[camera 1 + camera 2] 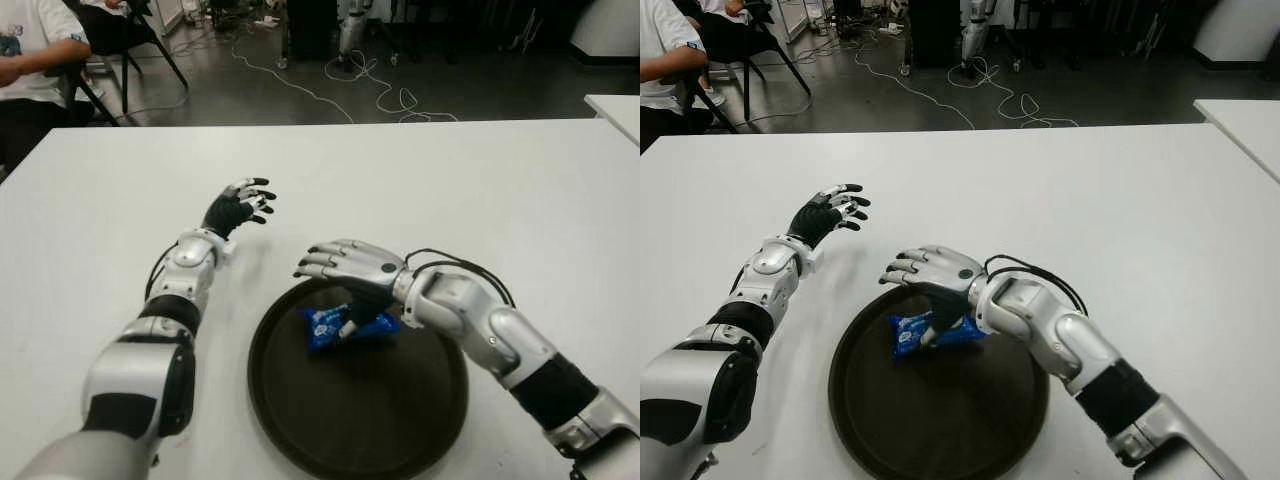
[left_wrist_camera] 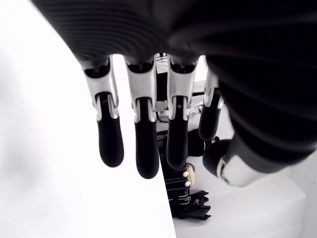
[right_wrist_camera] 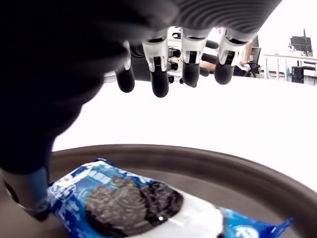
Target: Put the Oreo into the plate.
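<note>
- One Oreo pack [image 1: 345, 327], blue wrapper, lying inside the one dark round plate [image 1: 400, 420], toward its far-left part.
- One white table [image 1: 480, 190] under everything, plus a second white table corner [image 1: 615, 110] peeking in at the far right, cut off by the frame.
- Two robot hands. The right hand [image 1: 350, 268] hovers right over the pack with its four fingers stretched out and loose, gripping nothing. The thumb tip comes down next to the wrapper edge in the right wrist view; can't tell if it actually touches.
- Left hand [image 1: 240, 207] shows over the bare table, beyond and left of the plate, fingers spread, nothing in it.
- Two people [image 1: 35, 60] seated at the far left, mostly cropped out.
- Cables [image 1: 370, 90] on the floor behind; too tangled to count.
- The plate's near rim is cut off at the bottom edge.
</note>
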